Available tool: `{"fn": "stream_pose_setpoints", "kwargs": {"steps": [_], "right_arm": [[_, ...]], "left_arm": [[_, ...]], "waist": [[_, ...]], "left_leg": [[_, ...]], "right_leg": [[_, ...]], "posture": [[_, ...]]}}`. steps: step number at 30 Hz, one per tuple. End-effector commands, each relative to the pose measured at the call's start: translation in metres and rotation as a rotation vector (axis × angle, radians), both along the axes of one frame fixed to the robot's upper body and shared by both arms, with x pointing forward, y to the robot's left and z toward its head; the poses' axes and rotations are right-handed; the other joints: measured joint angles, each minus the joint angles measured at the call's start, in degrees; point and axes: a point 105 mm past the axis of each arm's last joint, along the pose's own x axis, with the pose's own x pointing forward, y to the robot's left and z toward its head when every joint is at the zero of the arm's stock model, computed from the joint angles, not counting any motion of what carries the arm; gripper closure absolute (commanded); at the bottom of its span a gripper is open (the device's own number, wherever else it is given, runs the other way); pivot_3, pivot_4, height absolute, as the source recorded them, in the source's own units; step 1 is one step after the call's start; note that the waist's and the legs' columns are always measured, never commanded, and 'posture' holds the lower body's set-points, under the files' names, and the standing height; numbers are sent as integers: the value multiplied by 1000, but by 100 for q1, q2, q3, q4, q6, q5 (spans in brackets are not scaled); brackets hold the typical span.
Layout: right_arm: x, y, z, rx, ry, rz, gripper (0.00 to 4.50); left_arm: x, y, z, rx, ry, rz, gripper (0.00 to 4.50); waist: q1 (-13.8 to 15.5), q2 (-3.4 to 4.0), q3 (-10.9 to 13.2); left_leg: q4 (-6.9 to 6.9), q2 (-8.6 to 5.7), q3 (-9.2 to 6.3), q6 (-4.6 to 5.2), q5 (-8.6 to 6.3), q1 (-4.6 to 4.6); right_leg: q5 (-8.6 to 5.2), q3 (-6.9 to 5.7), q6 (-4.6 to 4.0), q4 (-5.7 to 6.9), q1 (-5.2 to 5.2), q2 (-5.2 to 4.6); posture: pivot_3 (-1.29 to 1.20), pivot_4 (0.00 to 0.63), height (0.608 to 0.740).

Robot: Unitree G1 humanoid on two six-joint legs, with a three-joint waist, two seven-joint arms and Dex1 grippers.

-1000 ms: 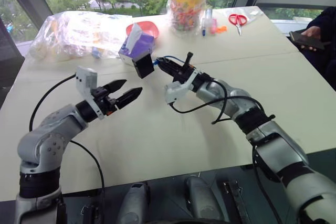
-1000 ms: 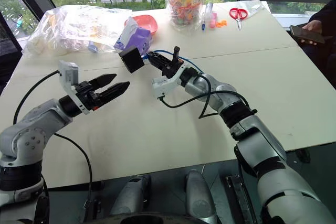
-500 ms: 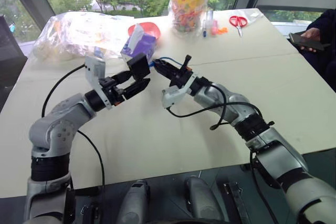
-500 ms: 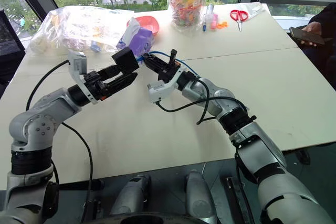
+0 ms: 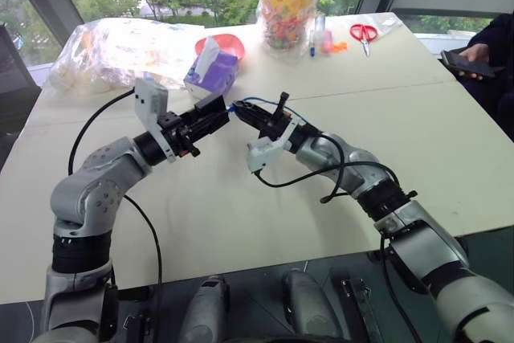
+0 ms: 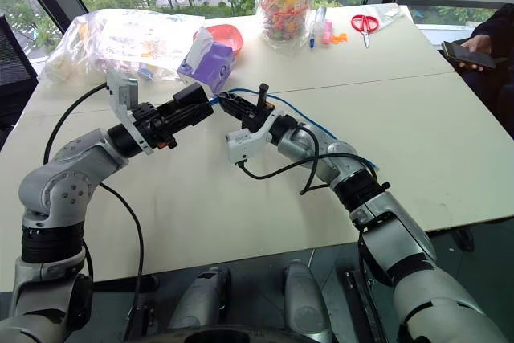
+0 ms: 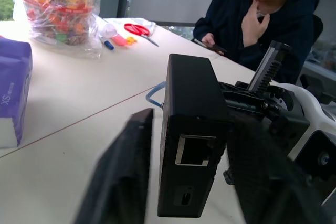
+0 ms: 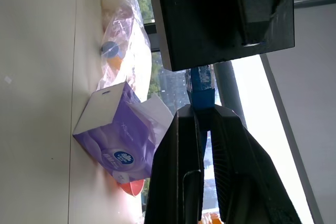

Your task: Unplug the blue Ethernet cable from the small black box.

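Held above the tabletop (image 5: 241, 222), the small black box (image 7: 191, 135) sits between the left gripper's (image 5: 210, 119) closing fingers, light and rigid, while at its 3 o'clock the right gripper's (image 8: 202, 124) fingers pinch the limp blue Ethernet cable (image 8: 200, 83) behind its plug, best grasped there

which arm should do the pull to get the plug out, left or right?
Right, probably. The right gripper is already pinched on the thin blue Ethernet cable just behind its plug, in line with the port. The left gripper is closing on the small matte black box, so it is better kept as the anchor.
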Motion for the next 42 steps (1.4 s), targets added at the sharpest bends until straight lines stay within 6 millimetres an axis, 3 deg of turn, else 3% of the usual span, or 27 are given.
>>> {"fn": "stream_pose_setpoints", "kwargs": {"steps": [1, 11, 15, 20, 27, 31, 35, 42], "right_arm": [[-2, -2, 18, 50, -36, 10, 4500], [2, -7, 20, 32, -15, 3, 4500], [5, -8, 19, 22, 11, 5, 2829], [5, -13, 13, -9, 150, 61, 312], [-15, -21, 14, -19, 619, 277, 312], [-28, -16, 42, 116, 972, 438, 312], [-33, -17, 64, 178, 1191, 540, 312], [-56, -21, 51, 19, 1543, 621, 312]], "left_arm": [[-8, -3, 10, 17, -62, -27, 3985], [-5, 2, 6, 43, -52, -8, 3985], [-3, 5, 5, 37, -54, -1, 3985], [-6, 9, 3, 59, -72, -31, 3985], [-21, 9, 0, 145, -80, -192, 3985], [-18, 12, 8, 133, -100, -191, 3985], [-23, 11, 17, 82, -117, -244, 3985], [-31, 12, 24, 89, -102, -329, 3985]], "waist": [[-1, 0, 0], [1, -1, 0], [1, -1, 1], [-12, -2, 1], [-9, -5, 5], [1, -5, 5], [3, -5, 5], [27, -5, 5]], "left_leg": [[0, 0, 0, 0, 0, 0], [0, 0, 0, 0, 0, 0], [0, 0, 0, 0, 0, 0], [-1, 0, 0, 0, 0, 0], [-2, 1, 0, 1, 0, 1], [-1, 3, -1, 1, -1, 1], [-1, 4, -2, 1, -1, 2], [-3, 5, -2, 3, -2, -4]], "right_leg": [[0, 0, 0, 0, 0, 0], [0, 0, 0, 0, 0, 0], [0, 0, 0, -1, 0, 0], [0, 0, 0, -1, 0, 0], [0, -1, 0, -5, 4, 0], [0, -2, 0, -2, 5, 1], [0, -3, 0, -1, 4, 3], [-1, -5, 1, -3, -3, 3]], "posture": [[0, 150, 740], [0, 150, 740], [0, 150, 740], [0, 150, 740], [0, 150, 740], [0, 150, 740], [0, 150, 740], [0, 150, 740]]}}
